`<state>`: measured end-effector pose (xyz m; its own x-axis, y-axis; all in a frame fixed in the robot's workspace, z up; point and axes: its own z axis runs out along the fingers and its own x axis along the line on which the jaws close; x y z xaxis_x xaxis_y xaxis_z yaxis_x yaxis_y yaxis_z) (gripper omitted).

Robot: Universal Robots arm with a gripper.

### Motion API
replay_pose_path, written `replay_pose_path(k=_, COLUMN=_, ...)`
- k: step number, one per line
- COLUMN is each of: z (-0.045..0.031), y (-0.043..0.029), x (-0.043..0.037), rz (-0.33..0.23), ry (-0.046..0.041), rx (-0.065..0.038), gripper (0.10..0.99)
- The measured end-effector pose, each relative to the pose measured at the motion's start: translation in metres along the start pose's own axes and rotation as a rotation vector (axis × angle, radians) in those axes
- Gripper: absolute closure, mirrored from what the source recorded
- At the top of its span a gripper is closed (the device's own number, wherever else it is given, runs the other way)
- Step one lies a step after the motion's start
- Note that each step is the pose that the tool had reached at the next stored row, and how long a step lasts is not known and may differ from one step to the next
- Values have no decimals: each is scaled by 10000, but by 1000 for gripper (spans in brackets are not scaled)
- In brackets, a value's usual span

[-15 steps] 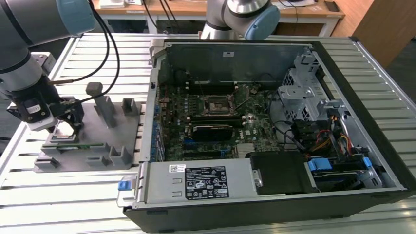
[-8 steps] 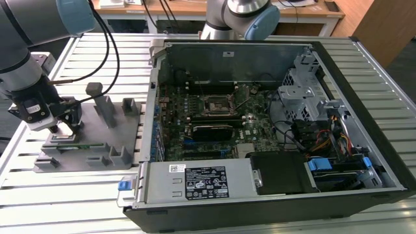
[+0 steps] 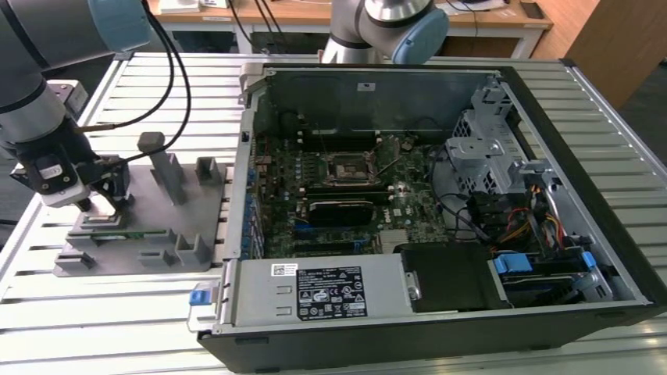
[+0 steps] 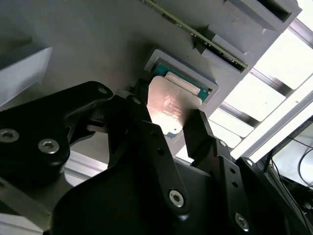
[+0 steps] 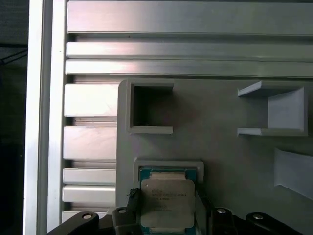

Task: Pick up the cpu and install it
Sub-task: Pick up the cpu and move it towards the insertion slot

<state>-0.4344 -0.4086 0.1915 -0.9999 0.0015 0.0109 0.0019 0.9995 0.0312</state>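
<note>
The cpu (image 5: 167,198) is a small silvery square chip on a green base, lying at a shallow pocket (image 5: 168,163) of the grey fixture (image 3: 156,250) on the exterior view's left. My gripper (image 3: 99,207) hangs over that pocket. In both wrist views its black fingers (image 4: 203,132) press against two opposite sides of the cpu (image 4: 168,100), so the gripper (image 4: 168,117) is shut on it. Whether the chip is lifted off the pocket floor, I cannot tell. The dark square socket (image 3: 344,168) sits on the motherboard inside the open computer case (image 3: 583,156).
The fixture carries upright posts (image 3: 167,168), an empty square recess (image 5: 149,105) and a thin green memory stick (image 3: 120,232). It rests on a slatted aluminium table (image 3: 115,312). A second arm (image 3: 401,27) stands behind the case. Cables and drive bays fill the case's right side.
</note>
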Motion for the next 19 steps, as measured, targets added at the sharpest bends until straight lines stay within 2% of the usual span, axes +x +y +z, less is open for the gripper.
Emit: replay_pose_path(k=19, z=-54, y=2, x=0, rz=0, ry=-2, rx=-1, gripper=553)
